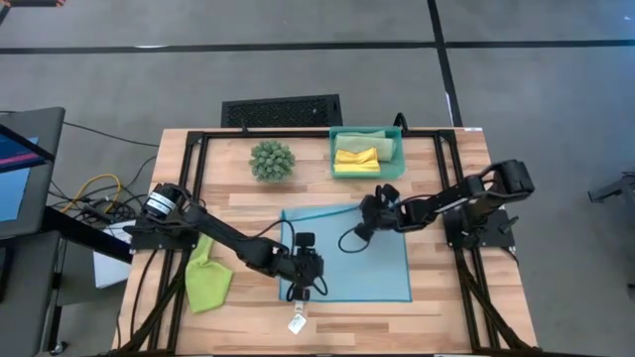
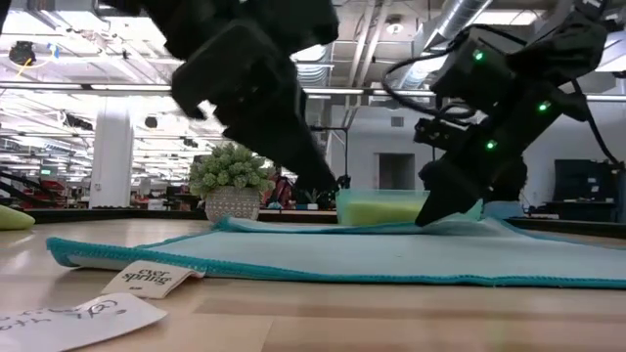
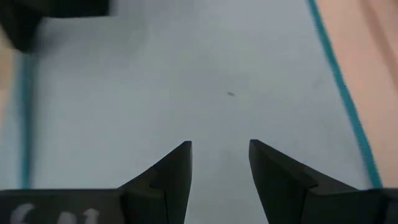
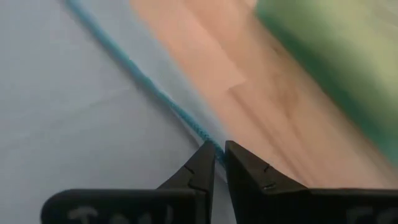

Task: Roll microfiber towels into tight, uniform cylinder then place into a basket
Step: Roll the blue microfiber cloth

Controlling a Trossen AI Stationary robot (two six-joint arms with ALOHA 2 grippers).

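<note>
1. Towels first: the light blue towel [image 1: 347, 253] lies spread flat on the wooden table [image 1: 466, 307], near its middle, with its darker teal hem showing all round; a white label [image 2: 149, 280] sticks out from its near edge.
2. Basket [image 1: 395, 151]: the teal bin stands at the table's far edge, just beyond the blue towel's far right corner. The yellow towel [image 1: 355, 159] lies inside it, with a sage green towel [image 1: 372, 135] behind that.
3. Lime green towel [image 1: 207, 281] lies crumpled near the table's left edge, well apart from the basket.
4. Left gripper [image 1: 302, 288] sits low over the blue towel's near left part. In the left wrist view its fingers [image 3: 168, 180] stand apart over plain blue cloth, holding nothing.
5. Right gripper [image 1: 363, 230] reaches down to the blue towel near its far edge. In the right wrist view its fingers [image 4: 193, 174] are nearly together with only a narrow slit between them, right at the teal hem where cloth meets bare wood; whether the hem is actually pinched cannot be told.
6. Plant ball [image 1: 272, 160], round and spiky green, stands left of the basket at the far edge, and a black slotted grille [image 1: 282, 110] lies on the floor just past the table.
</note>
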